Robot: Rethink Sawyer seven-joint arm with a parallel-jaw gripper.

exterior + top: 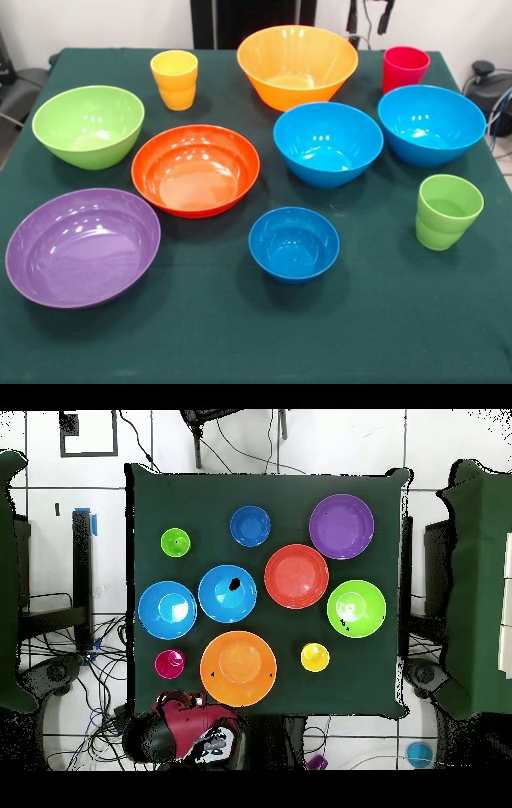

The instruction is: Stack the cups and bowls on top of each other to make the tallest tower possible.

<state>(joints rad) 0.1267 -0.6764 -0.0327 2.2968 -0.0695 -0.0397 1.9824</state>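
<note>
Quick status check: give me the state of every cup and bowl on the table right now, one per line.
Yellow cup: upright, alone.
Red cup: upright, alone.
Green cup: upright, alone.
Orange-yellow bowl: upright, empty.
Green bowl: upright, empty.
Red bowl: upright, empty.
Purple bowl: upright, empty.
Middle blue bowl: upright, empty.
Right blue bowl: upright, empty.
Small blue bowl: upright, empty.
Nothing stacked yet.

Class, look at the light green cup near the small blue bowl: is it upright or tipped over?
Upright. The light green cup stands on its base with its open rim facing up; the overhead view shows a full round rim.
</note>
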